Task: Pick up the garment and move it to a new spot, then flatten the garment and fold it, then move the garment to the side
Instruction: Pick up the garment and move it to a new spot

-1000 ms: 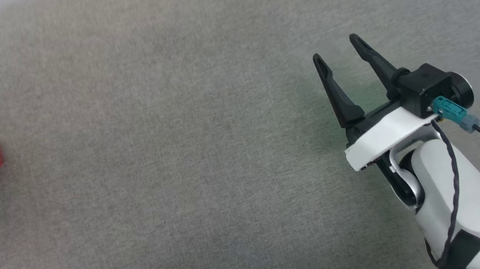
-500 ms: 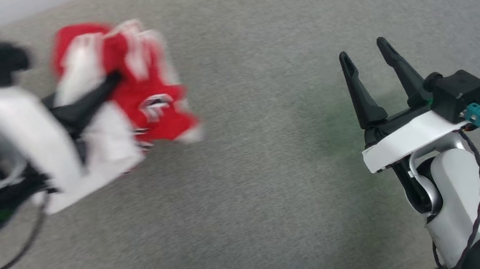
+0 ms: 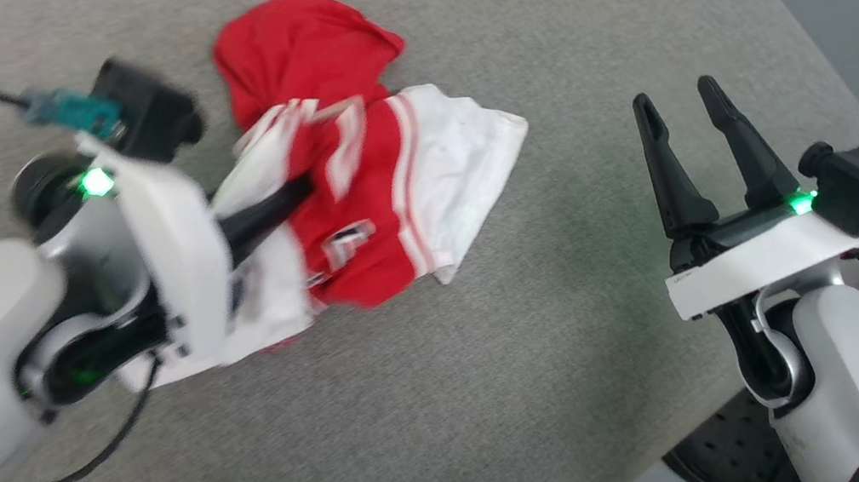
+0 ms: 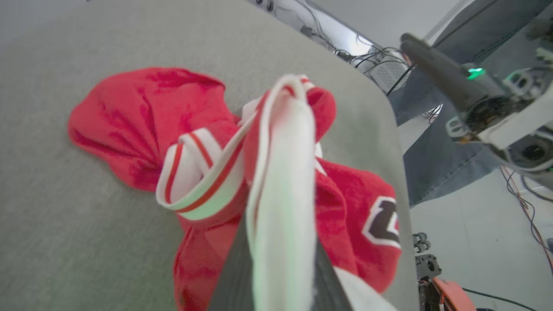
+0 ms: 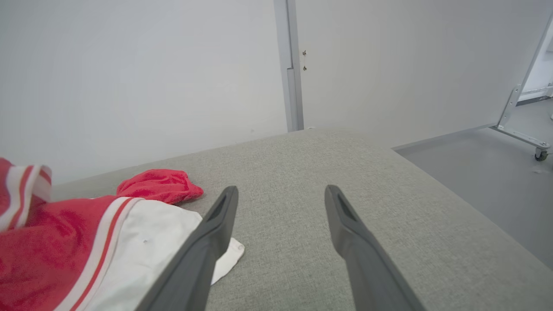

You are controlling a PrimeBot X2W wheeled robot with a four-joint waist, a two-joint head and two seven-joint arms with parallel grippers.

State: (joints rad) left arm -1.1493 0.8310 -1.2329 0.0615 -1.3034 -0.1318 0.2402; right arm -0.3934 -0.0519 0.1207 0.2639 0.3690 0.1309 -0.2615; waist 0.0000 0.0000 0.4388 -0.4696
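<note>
"Where was the shirt at that point?"

"The garment (image 3: 388, 196) lay bunched on the grey worktop (image 3: 507, 401), somewhat left of the middle. The left pincer (image 3: 300, 188) was clamped narrow on a fold of its white-and-red cloth."

"And the other arm?"

"The right pincer (image 3: 673, 92) stood wide and held nothing. It was well apart from the heap, off to its right near the worktop's edge, fingers pointing away from the robot."

"So which way would it have to reach?"

"Leftward. The heap ran roughly from a red lump (image 3: 304, 45) at the far side back toward the left arm, and a white sleeve (image 3: 467, 149) stuck out to the right. That sleeve was the nearest part, so I judged it the natural hold for spreading the garment flat."
</note>
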